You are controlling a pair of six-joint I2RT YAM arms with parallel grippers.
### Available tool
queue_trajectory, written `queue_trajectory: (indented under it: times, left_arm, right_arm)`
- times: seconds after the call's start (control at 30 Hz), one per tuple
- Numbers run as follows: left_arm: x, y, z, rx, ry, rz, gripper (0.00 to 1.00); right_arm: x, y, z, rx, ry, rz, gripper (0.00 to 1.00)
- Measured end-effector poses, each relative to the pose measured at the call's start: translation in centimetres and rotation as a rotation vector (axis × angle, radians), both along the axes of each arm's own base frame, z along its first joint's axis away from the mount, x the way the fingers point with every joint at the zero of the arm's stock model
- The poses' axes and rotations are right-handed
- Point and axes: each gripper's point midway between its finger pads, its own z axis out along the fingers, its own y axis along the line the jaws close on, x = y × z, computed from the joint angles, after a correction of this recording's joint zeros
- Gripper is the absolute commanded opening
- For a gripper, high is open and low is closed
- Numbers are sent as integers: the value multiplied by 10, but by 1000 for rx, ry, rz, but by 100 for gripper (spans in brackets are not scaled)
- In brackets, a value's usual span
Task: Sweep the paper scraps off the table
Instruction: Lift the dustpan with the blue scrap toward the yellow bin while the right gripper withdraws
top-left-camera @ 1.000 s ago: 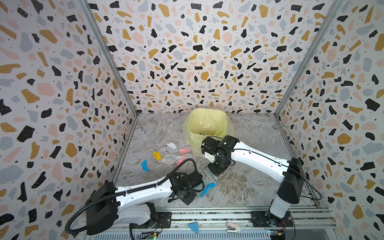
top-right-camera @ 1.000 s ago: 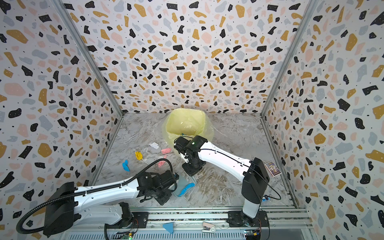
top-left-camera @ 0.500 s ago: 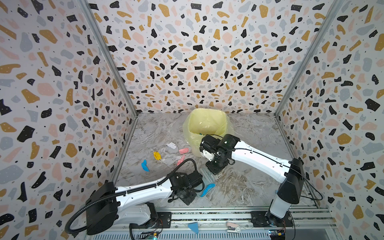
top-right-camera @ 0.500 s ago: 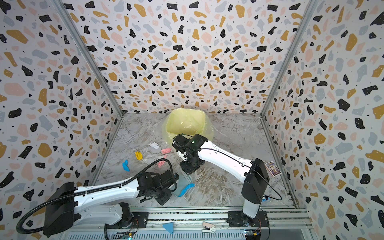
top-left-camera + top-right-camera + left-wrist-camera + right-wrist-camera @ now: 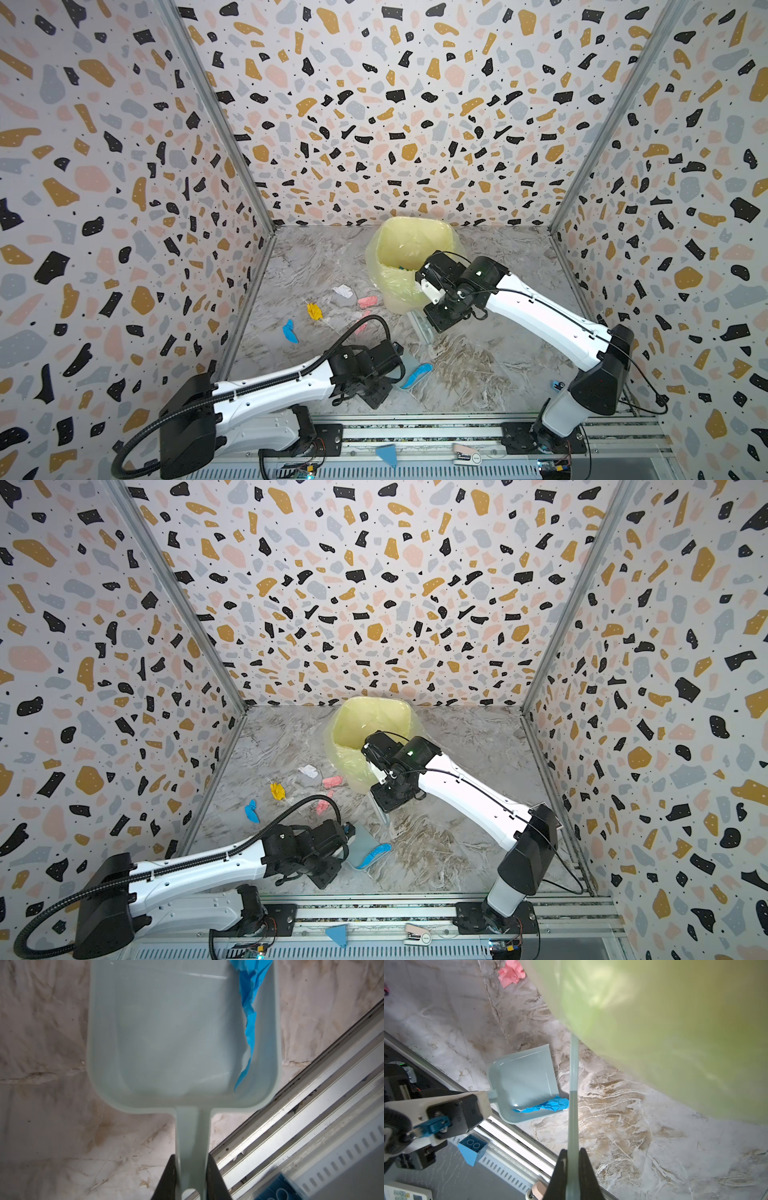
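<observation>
1. The table [image 5: 498,374] carries a bin [image 5: 409,249] lined with a yellow bag, standing near the middle of the back edge.
2. A pale dustpan [image 5: 176,1032] lies near the table's front edge, and the left gripper [image 5: 191,1167] is clamped on its handle.
3. The right gripper [image 5: 573,1157] is pressed together on a thin pale tool [image 5: 573,1084], just in front of the bin.
4. A long blue scrap [image 5: 249,1012] lies inside the dustpan along one side wall, ahead of the left gripper and clear of its jaws.
5. More paper scraps lie loose towards the table's left edge, beyond the left gripper and beside the bin: a white scrap [image 5: 343,291], a pink scrap [image 5: 368,301], a yellow scrap [image 5: 314,311] and a small blue scrap [image 5: 289,330].
</observation>
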Motion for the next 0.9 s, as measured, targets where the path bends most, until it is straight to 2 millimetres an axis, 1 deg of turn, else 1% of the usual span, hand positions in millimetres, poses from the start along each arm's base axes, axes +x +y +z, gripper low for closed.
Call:
queue_trajectory:
  times: [0.2, 0.3, 0.37, 0.53, 0.67, 0.9]
  left_arm:
    - [5, -2, 19, -72, -54, 22, 20]
    - [10, -4, 34, -114, -94, 32, 20]
    - [13, -5, 45, -144, -126, 40, 20]
    - [21, -5, 79, -210, -210, 59, 20]
    - [26, -4, 104, -256, -263, 74, 20]
    - [31, 0, 136, -286, -320, 89, 19]
  right_arm:
    - [11, -23, 16, 62, -40, -82, 0]
    - [15, -37, 21, 86, -56, -123, 0]
    - [16, -47, 23, 102, -55, -150, 0]
    - [17, -64, 27, 141, -58, -200, 0]
    - [16, -72, 27, 174, -49, -223, 0]
    - [9, -80, 21, 205, -32, -246, 0]
